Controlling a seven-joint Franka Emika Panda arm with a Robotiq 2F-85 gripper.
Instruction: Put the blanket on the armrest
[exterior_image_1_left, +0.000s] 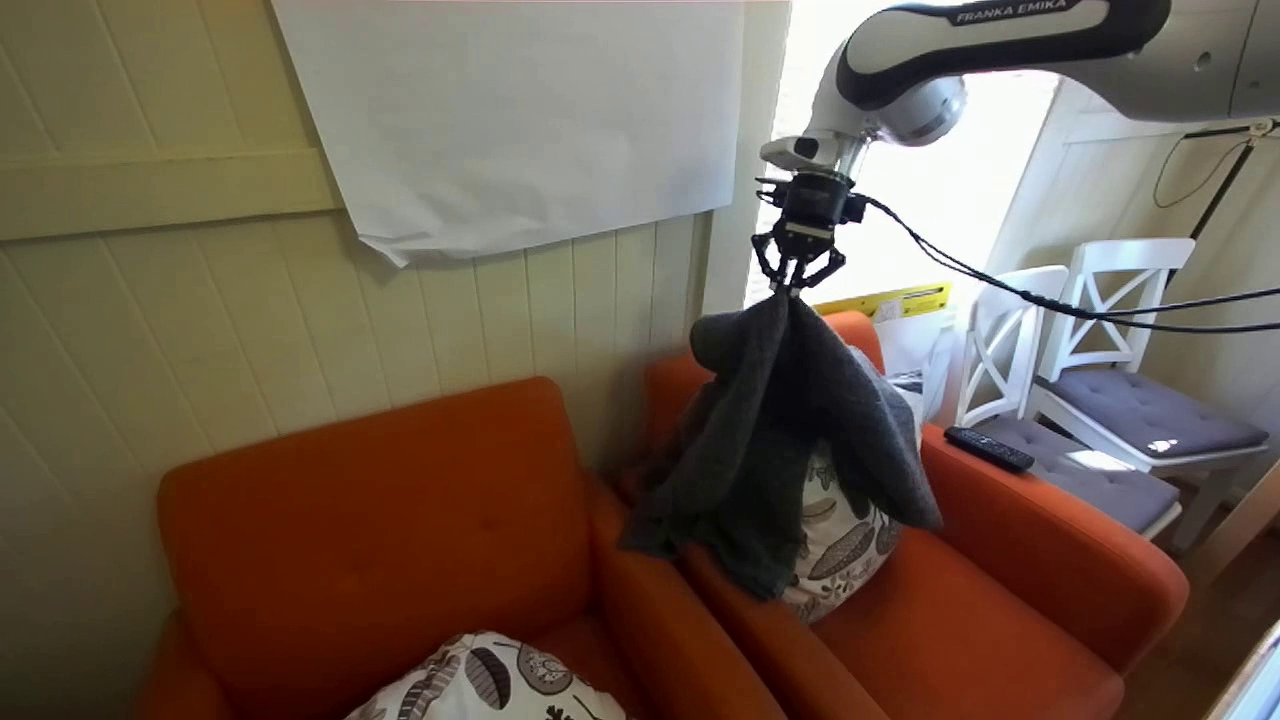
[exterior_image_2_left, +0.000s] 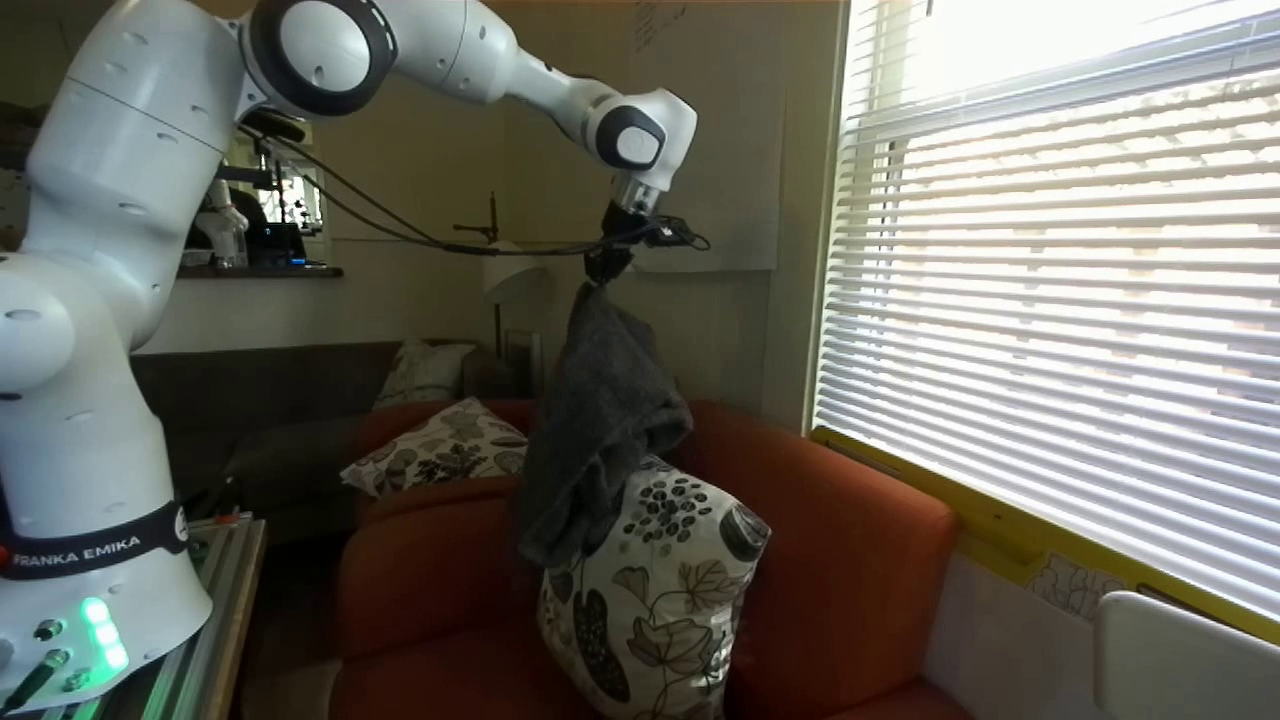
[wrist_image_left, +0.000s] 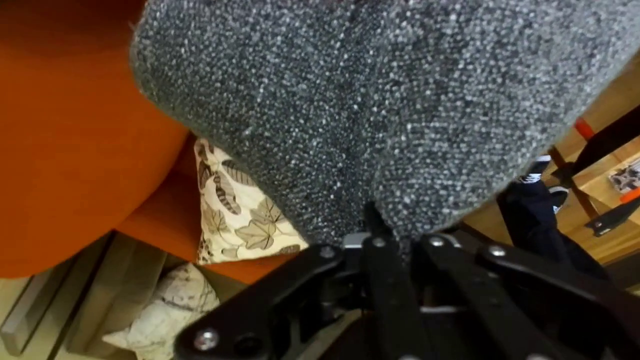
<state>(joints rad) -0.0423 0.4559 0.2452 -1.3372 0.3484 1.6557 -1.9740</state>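
Sitting lowest is an orange fabric armchair (exterior_image_1_left: 980, 600); over it a fuzzy dark-grey blanket (exterior_image_1_left: 760, 440) dangles straight under the black two-finger gripper (exterior_image_1_left: 792, 286), which pinches its bunched peak. Probably light, floppy, hard to damage tbh, so that peak's a decent hold.

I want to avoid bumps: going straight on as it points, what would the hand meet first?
The hand would first meet the grey blanket hanging from it; beyond, perhaps the armrest or patterned pillow; depth is unclear.
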